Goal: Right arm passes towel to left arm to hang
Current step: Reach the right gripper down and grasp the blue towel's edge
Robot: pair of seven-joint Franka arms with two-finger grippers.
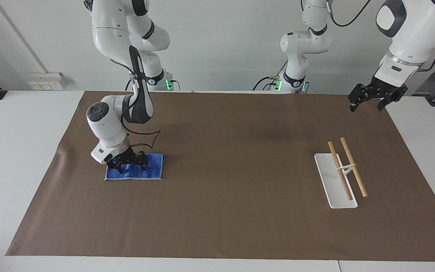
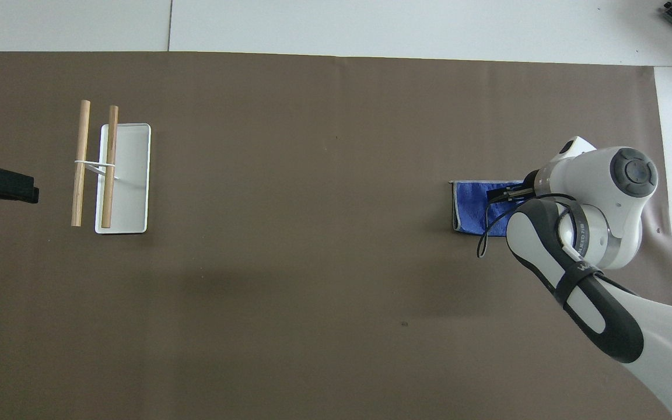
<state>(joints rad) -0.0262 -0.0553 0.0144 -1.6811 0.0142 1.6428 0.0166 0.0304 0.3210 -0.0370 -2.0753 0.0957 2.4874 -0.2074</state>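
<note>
Right gripper (image 1: 127, 165) down on the towel (image 1: 146, 169), left arm waiting.
I see the towel flat on the bench (image 1: 232, 151) mat at the right arm's end, well apart from the rack (image 1: 334, 185). Can't tell whether the right gripper has closed on it. Left gripper (image 1: 368, 101) is up over the mat's corner near the rack, fingers spread.

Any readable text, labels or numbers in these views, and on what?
Grey lettering on the right arm's silver wrist ring: too blurred to read.
White marking on the black cable strap around the right arm's forearm: too blurred to read.
Nothing on the blue towel, the white rack or the brown mat.
</note>
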